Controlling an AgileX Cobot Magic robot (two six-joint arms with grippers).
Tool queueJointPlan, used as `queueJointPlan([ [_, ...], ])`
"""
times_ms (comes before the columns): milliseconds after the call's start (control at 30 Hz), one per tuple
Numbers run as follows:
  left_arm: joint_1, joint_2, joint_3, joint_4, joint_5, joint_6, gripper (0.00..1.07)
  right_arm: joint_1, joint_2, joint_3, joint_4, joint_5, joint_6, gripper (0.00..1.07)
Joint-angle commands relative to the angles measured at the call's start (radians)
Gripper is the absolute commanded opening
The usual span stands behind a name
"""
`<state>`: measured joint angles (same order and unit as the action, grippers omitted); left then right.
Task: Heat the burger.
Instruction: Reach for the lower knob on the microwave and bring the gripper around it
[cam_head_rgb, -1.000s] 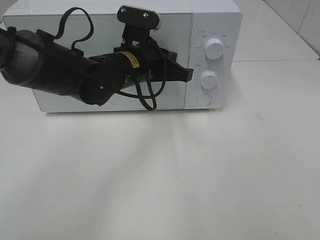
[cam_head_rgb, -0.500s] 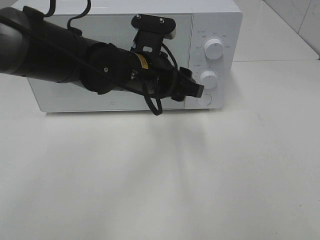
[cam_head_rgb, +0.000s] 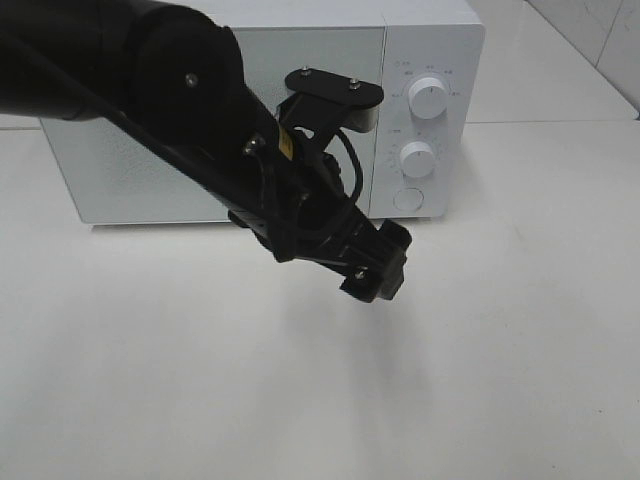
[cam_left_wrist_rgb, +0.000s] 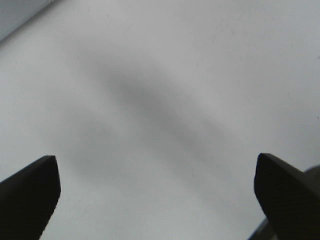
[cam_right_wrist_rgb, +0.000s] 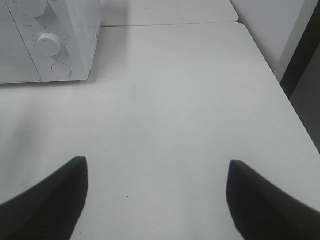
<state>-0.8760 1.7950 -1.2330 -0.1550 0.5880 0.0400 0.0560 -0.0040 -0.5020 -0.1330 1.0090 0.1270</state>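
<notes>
Broadly, the white bench carries a white microwave at its far side, door closed. The black left arm reaches across the microwave's front from the left. Its left tool hangs over the bench just near of the oven, jaws spread wide with nothing between them. The right tool is likewise parted and empty, over the bench to the near right of the microwave. Two knobs sit above a round button. The burger shows in no view, so its place relative to either tool cannot be told.
</notes>
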Motion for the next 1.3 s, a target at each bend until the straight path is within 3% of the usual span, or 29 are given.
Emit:
queueJointPlan([
  [33, -0.004, -0.054, -0.008, 0.001, 0.140, -0.002, 1.05, -0.002, -0.025, 0.002, 0.004, -0.005, -0.009, 0.76],
  [233, 0.012, -0.107, -0.008, -0.004, 0.295, -0.009, 1.05, -0.002, -0.025, 0.002, 0.004, -0.005, -0.009, 0.76],
  [500, 0.128, -0.167, -0.008, -0.008, 0.404, -0.033, 1.05, -0.002, -0.025, 0.002, 0.004, -0.005, -0.009, 0.76],
  [533, 0.182, -0.188, -0.008, -0.011, 0.430, -0.033, 1.05, -0.002, -0.025, 0.002, 0.004, -0.005, -0.009, 0.76],
  [600, 0.206, -0.196, -0.008, -0.012, 0.441, -0.033, 1.05, -0.002, -0.025, 0.002, 0.004, -0.005, -0.009, 0.76],
  [700, 0.356, -0.237, -0.008, -0.010, 0.497, -0.027, 1.05, -0.002, -0.025, 0.002, 0.004, -0.005, -0.009, 0.76],
  [800, 0.388, -0.243, -0.008, -0.010, 0.517, -0.023, 1.05, -0.002, -0.025, 0.002, 0.004, -0.005, -0.009, 0.76],
  [900, 0.527, -0.291, 0.003, -0.012, 0.584, 0.004, 1.05, -0.002, -0.025, 0.002, 0.004, -0.005, -0.009, 0.76],
  [933, 0.527, -0.291, 0.003, -0.012, 0.584, 0.004, 1.05, -0.002, -0.025, 0.002, 0.004, -0.005, -0.009, 0.76],
  [967, 0.588, -0.317, 0.021, -0.011, 0.589, 0.016, 1.05, -0.002, -0.025, 0.002, 0.004, -0.005, -0.009, 0.76],
  [1033, 0.619, -0.333, 0.037, -0.011, 0.588, 0.025, 1.05, -0.002, -0.025, 0.002, 0.004, -0.005, -0.009, 0.76],
  [1100, 0.711, -0.380, 0.096, -0.015, 0.586, 0.044, 1.05, -0.002, -0.025, 0.002, 0.004, -0.005, -0.009, 0.76],
  [1133, 0.711, -0.380, 0.096, -0.015, 0.586, 0.044, 1.05, -0.002, -0.025, 0.002, 0.004, -0.005, -0.009, 0.76],
  [1167, 0.770, -0.409, 0.147, -0.020, 0.587, 0.053, 1.05, -0.002, -0.025, 0.002, 0.004, -0.005, -0.009, 0.76],
  [1300, 0.871, -0.488, 0.232, -0.053, 0.580, 0.051, 1.05, -0.002, -0.025, 0.002, 0.004, -0.005, -0.009, 0.76],
])
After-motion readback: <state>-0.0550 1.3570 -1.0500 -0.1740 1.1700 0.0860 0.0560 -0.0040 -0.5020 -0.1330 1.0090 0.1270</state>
